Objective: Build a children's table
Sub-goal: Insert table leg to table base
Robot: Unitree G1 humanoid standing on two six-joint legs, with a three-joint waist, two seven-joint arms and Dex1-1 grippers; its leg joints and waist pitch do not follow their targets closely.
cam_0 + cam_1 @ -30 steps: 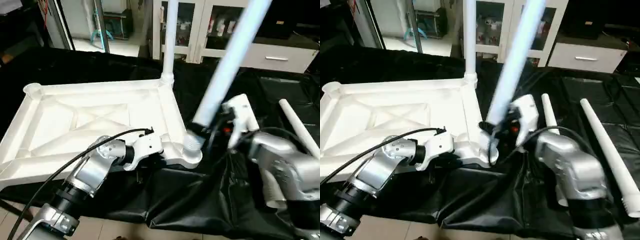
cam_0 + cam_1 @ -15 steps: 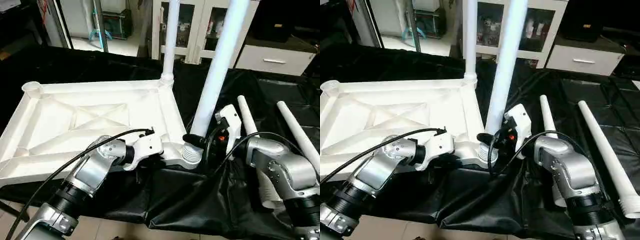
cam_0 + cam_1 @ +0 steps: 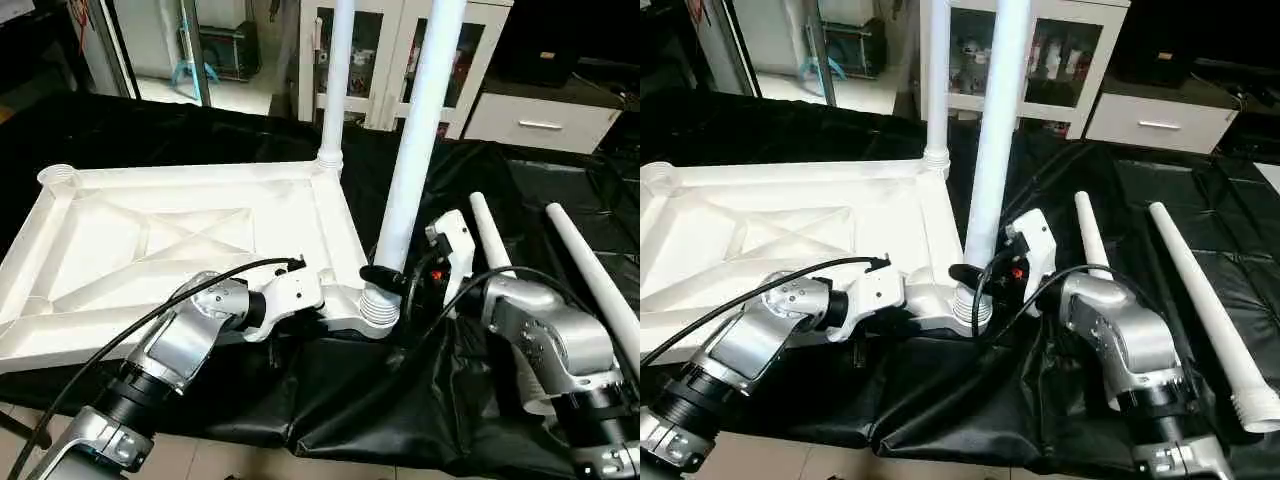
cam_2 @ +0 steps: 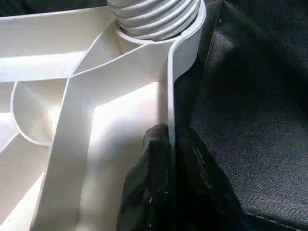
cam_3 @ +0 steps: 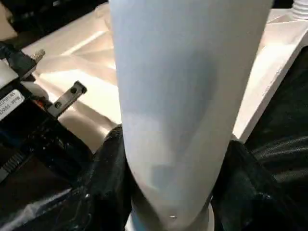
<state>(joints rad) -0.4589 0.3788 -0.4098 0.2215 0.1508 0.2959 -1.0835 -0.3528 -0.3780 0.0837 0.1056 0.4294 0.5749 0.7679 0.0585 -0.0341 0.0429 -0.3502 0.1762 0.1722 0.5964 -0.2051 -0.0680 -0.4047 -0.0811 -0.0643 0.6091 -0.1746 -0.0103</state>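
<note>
Left eye view, largest to smallest. Black cloth [image 3: 420,400] draped over the work surface. Tabletop [image 3: 150,250] lying upside down on the cloth, X-ribs facing up, at the robot's left. Far leg [image 3: 337,80] upright in the far right corner socket. Near leg [image 3: 415,150] upright, slightly tilted, its lower end entering the threaded near right corner socket [image 3: 381,306]. Two loose legs [image 3: 1200,300] lying on the cloth to the right, side by side, apart from the tabletop. Cabinet [image 3: 380,60] with glass doors behind the cloth.

Right gripper [image 3: 388,277] clenched around the near leg just above the socket; right wrist view: black fingers [image 5: 103,178] pressed against either side of the tube. Left gripper [image 4: 171,159] pinching the tabletop's near rim beside the same socket; left wrist view: one finger on each face of the thin rim wall.
</note>
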